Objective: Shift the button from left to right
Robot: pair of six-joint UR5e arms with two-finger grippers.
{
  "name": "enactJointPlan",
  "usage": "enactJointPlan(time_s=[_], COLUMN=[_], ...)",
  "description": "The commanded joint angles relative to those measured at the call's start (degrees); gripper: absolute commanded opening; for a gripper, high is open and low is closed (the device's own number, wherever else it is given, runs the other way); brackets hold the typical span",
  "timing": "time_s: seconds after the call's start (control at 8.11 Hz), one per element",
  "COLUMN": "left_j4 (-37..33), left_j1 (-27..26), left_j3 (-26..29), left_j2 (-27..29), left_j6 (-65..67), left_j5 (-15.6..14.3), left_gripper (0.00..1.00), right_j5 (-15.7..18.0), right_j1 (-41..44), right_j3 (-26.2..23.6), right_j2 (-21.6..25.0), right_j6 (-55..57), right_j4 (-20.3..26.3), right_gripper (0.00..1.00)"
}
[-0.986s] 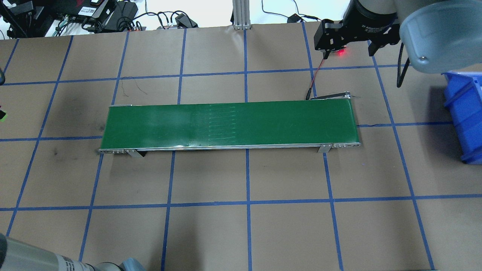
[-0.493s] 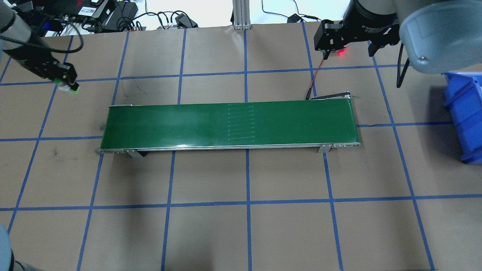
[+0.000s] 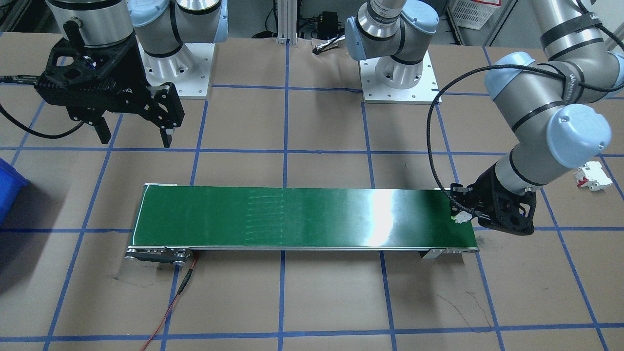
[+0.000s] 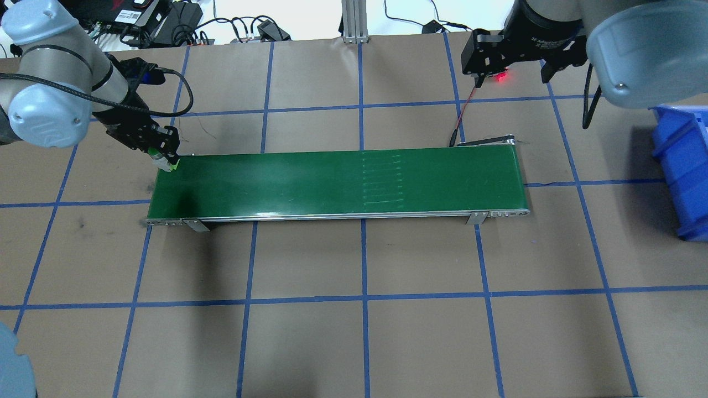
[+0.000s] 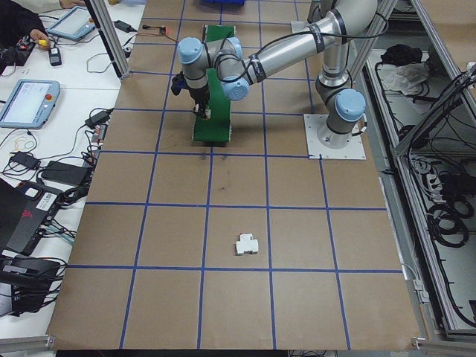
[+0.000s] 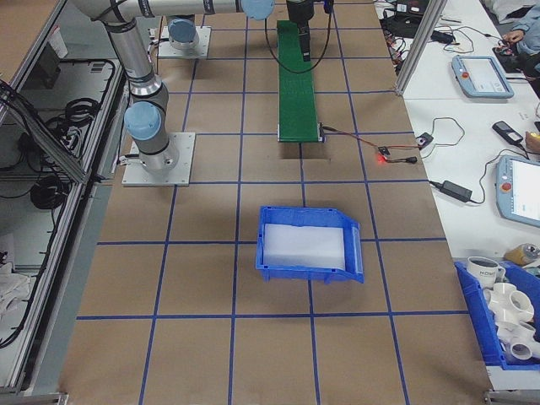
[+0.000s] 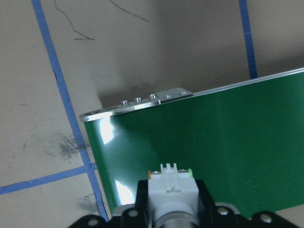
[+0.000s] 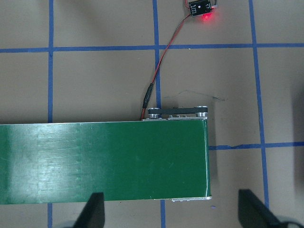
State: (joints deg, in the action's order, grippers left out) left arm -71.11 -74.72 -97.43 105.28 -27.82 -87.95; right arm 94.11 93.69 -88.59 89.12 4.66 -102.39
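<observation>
left gripper point(image 4: 164, 156) clamps the button point(image 4: 166, 163) over the conveyor belt point(image 4: 332, 182) end, positioned for release; right gripper point(image 3: 134, 129) waits spread wide.

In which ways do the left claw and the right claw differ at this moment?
The left claw is shut on the button; the right claw is open and holds nothing. The left claw hangs low at the end of the green conveyor belt; the right claw sits higher, off the belt's other end. Both are black and two-fingered.
</observation>
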Motion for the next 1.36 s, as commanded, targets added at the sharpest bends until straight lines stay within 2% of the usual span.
enactJointPlan(time_s=[0.0,0.62,0.74,0.99,1.11,1.23], left_j4=[3.26,3.09,2.39,1.33,0.11,-4.08], left_j1=[-0.08,-0.08,-0.08,-1.04,-1.48,-2.70], left_j3=[-2.32,-2.50,-2.50,-2.33,-2.32,-1.63], left_j2=[1.59,4.06,3.53,2.13,0.47,-2.77], left_j6=[-0.04,0.23,1.01,8.01,8.83,9.62], left_j5=[-0.38,-0.47,-0.47,0.14,0.23,-0.03], left_gripper=[0.00,0.01,0.56,1.00,1.00,1.00], right_j5=[0.02,0.02,0.11,0.11,0.11,0.11], right_j1=[0.00,0.00,0.00,0.00,0.00,0.00], right_j3=[0.00,0.00,0.00,0.00,0.00,-0.09], right_j2=[0.00,0.00,0.00,0.00,0.00,0.00], right_j6=[0.00,0.09,0.09,0.09,0.09,0.09], right_j4=[0.00,0.09,0.00,0.09,0.09,0.09], right_gripper=[1.00,1.00,1.00,1.00,1.00,1.00])
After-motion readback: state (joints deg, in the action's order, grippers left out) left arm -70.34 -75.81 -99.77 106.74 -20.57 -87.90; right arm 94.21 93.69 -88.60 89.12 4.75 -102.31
